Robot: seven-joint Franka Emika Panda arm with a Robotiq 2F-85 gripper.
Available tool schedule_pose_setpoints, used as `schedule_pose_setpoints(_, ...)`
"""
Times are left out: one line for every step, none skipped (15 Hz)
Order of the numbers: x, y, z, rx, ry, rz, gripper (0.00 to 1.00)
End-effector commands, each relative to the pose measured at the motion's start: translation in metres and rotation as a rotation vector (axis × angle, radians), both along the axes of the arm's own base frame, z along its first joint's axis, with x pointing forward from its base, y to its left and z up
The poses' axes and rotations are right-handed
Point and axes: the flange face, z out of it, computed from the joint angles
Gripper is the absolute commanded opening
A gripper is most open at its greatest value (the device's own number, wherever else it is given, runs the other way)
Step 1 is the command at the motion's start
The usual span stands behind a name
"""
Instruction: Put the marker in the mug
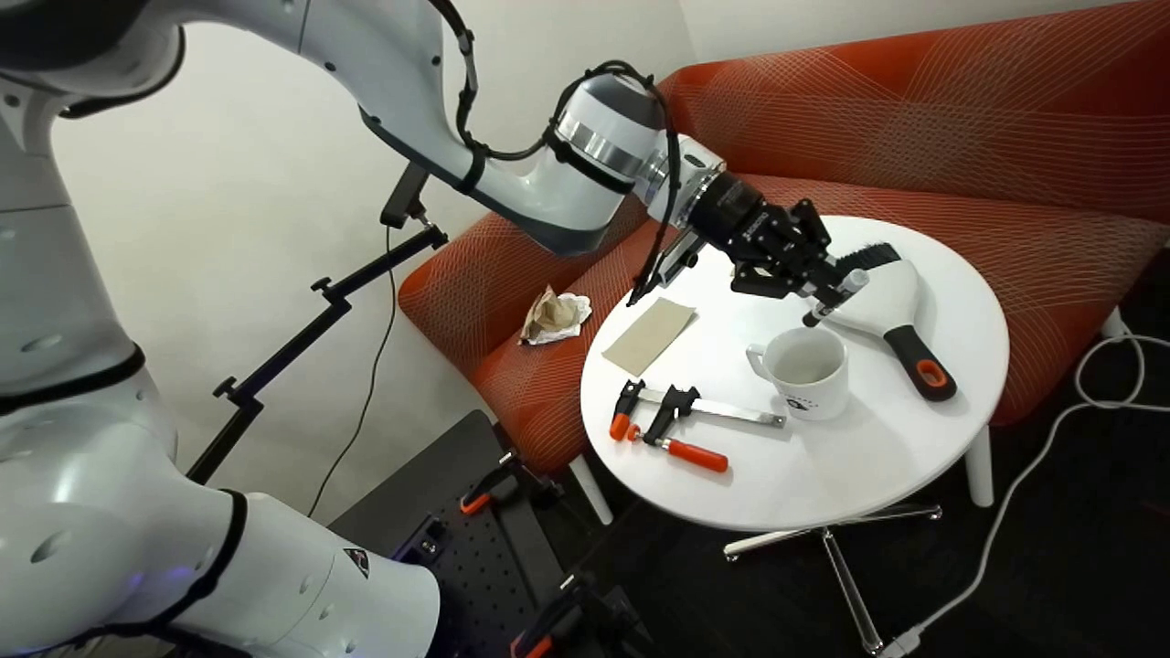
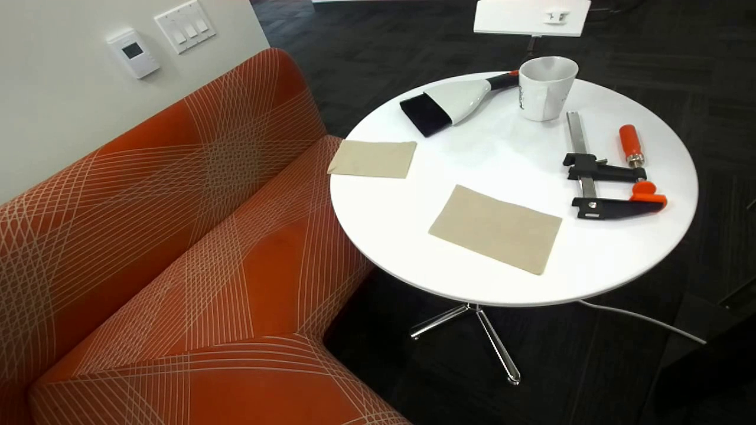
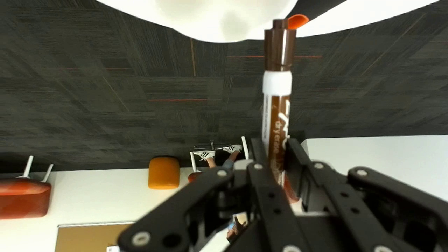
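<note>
Wrist view: my black two-fingered gripper [image 3: 277, 148] pinches the slim brown-and-white plastic marker [image 3: 277, 94].
White round ceramic mug [image 1: 816, 388]: releasing the tilted marker off-centre, I might miss.

Looks like an office to me, some lounge corner of one. You've got the orange-red couch [image 2: 159, 248] patterned with thin pale lines, a round white desk [image 2: 396, 230] on chrome legs [image 2: 495, 345], blocky dark carpet [image 3: 140, 87] with skinny red stripes, a thermostat [image 2: 133, 54] beside some light switches [image 2: 185, 27], and, in the wrist view, an orange pouf [image 3: 163, 173] and a red chair [image 3: 23, 197].
</note>
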Motion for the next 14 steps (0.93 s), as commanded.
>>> schedule_pose_setpoints(-0.013, 0.0, 0.004, -0.006, -0.001, -0.029, 0.05)
schedule_pose_setpoints(-0.012, -0.001, -0.001, -0.004, 0.005, -0.031, 0.05)
schedule_pose_setpoints(-0.012, -0.003, -0.004, -0.003, 0.012, -0.036, 0.05)
schedule_pose_setpoints(-0.013, -0.004, -0.008, -0.001, 0.023, -0.04, 0.05)
schedule_pose_setpoints(-0.014, -0.006, -0.012, 0.002, 0.028, -0.041, 0.05)
schedule_pose_setpoints(-0.015, -0.007, -0.014, 0.001, 0.033, -0.045, 0.05)
schedule_pose_setpoints(-0.016, -0.007, -0.018, 0.005, 0.04, -0.045, 0.05)
schedule_pose_setpoints(-0.016, -0.007, -0.02, 0.007, 0.044, -0.046, 0.05)
schedule_pose_setpoints(-0.017, -0.006, -0.024, 0.009, 0.05, -0.045, 0.05)
schedule_pose_setpoints(-0.018, -0.005, -0.027, 0.013, 0.056, -0.043, 0.05)
schedule_pose_setpoints(-0.019, -0.003, -0.03, 0.016, 0.063, -0.038, 0.05)
schedule_pose_setpoints(-0.02, 0.0, -0.033, 0.02, 0.07, -0.034, 0.05)
schedule_pose_setpoints(-0.021, 0.004, -0.037, 0.024, 0.078, -0.028, 0.05)
schedule_pose_setpoints(-0.022, 0.007, -0.04, 0.026, 0.083, -0.024, 0.05)
